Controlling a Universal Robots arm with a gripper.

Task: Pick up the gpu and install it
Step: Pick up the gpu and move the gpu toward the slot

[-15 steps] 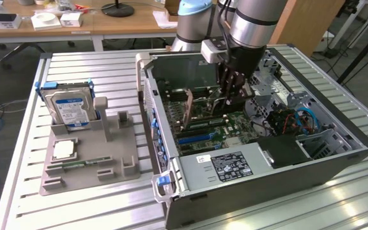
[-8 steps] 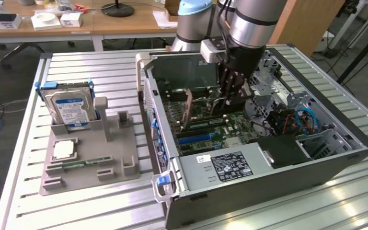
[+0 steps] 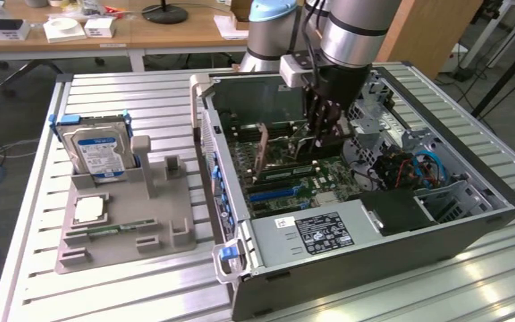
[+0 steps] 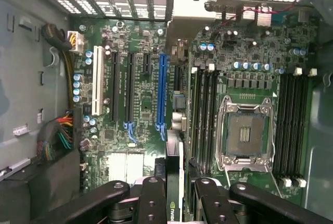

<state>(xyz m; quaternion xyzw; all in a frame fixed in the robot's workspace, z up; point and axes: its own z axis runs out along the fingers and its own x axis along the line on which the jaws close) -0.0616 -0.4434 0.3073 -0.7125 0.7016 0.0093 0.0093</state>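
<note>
My gripper (image 3: pixel 320 134) is down inside the open computer case (image 3: pixel 472 221), which lies on its side on the slatted bench (image 3: pixel 25 268) so the motherboard (image 4: pixel 135 78) faces up at me. The fingers are drawn in narrow on the gpu (image 4: pixel 175 153). In the wrist view the card hangs edge-on between them, its green and black face with the maker's logo just below my fingertips.

I judge I'm holding it by its upper edge so that the connector edge points straight down at the board. It hangs above the motherboard, clear of it as far as I can tell. It runs parallel to the long blue expansion slot (image 4: pixel 162 91) and sits just to the side of it nearer the empty CPU socket (image 4: pixel 244 133). The card is not yet seated.

Outside the case, a blue-labelled hard drive (image 3: pixel 96 151) stands upright in the grey parts holder (image 3: pixel 123 221), well apart from my arm.
</note>
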